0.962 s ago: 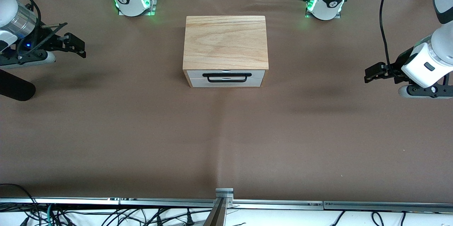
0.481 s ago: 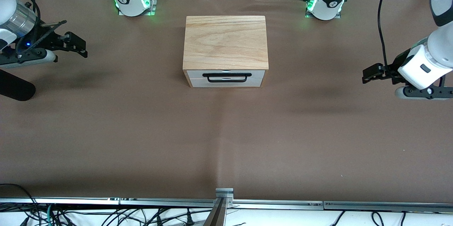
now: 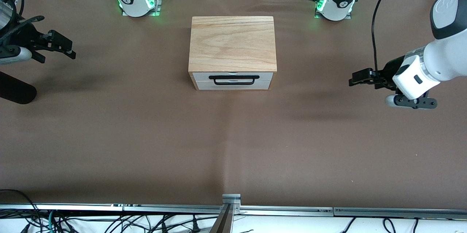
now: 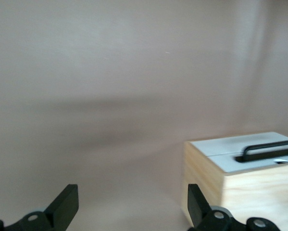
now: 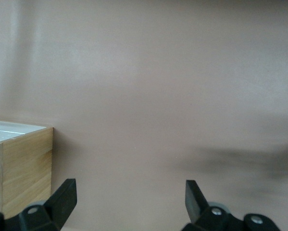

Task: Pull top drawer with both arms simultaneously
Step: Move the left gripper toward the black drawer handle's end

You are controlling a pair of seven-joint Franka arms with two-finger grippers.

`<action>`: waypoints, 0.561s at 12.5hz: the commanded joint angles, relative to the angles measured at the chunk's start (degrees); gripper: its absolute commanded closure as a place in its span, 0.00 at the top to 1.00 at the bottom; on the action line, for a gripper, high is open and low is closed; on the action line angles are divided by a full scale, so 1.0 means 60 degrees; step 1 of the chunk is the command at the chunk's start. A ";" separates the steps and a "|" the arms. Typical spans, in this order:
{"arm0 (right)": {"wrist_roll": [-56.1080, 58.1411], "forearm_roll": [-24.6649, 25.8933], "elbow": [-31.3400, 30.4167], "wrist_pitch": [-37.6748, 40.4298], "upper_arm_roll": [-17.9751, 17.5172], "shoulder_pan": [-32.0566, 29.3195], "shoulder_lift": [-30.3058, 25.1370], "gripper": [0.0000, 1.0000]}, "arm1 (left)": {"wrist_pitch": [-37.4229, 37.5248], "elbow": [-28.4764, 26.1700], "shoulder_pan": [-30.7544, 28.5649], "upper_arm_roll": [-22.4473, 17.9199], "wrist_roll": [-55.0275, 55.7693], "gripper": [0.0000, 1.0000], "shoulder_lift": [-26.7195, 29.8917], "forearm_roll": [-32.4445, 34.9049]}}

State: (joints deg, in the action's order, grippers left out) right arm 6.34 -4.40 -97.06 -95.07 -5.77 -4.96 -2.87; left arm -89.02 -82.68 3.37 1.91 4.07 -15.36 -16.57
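The light-wood chest [image 3: 232, 43] stands mid-table, its front facing the front camera. The top drawer [image 3: 204, 76] is shut, with its white front flush and a thin black handle [image 3: 233, 80] across it. My left gripper [image 3: 355, 79] is open and empty, up over bare table toward the left arm's end, well apart from the chest. My right gripper [image 3: 69, 50] is open and empty over the table at the right arm's end. The left wrist view shows open fingers [image 4: 67, 204], the chest [image 4: 240, 187] and the handle [image 4: 269, 150]. The right wrist view shows open fingers [image 5: 64, 197] and a chest corner [image 5: 26, 163].
A lower white drawer [image 3: 204, 85] sits under the top one. A black cylinder [image 3: 14, 92] lies at the right arm's end of the table. Green-lit bases [image 3: 136, 1] [image 3: 334, 5] stand farther from the front camera than the chest. A metal rail [image 3: 231, 200] edges the table.
The left gripper has moved toward the chest. The right gripper has drawn back toward the right arm's end of the table. The drawer has not moved.
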 commanded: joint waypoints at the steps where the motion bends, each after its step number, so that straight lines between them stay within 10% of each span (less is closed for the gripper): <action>1: 0.0101 -0.0117 -0.0230 0.0068 -0.0020 0.0021 -0.0240 1.00 | 0.0086 0.0068 -0.0019 -0.0011 -0.0196 1.00 -0.0383 -0.0942; 7: 0.0204 -0.0087 -0.0274 0.0170 -0.0035 0.0021 -0.0400 1.00 | 0.0042 0.0127 0.0054 0.0033 -0.0240 1.00 -0.1700 -0.3444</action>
State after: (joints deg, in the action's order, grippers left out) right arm 6.54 -4.40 -97.44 -95.00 -5.98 -4.85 -2.99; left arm -89.03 -82.76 3.56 2.03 3.98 -22.77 -32.14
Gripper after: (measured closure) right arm 0.000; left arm 0.000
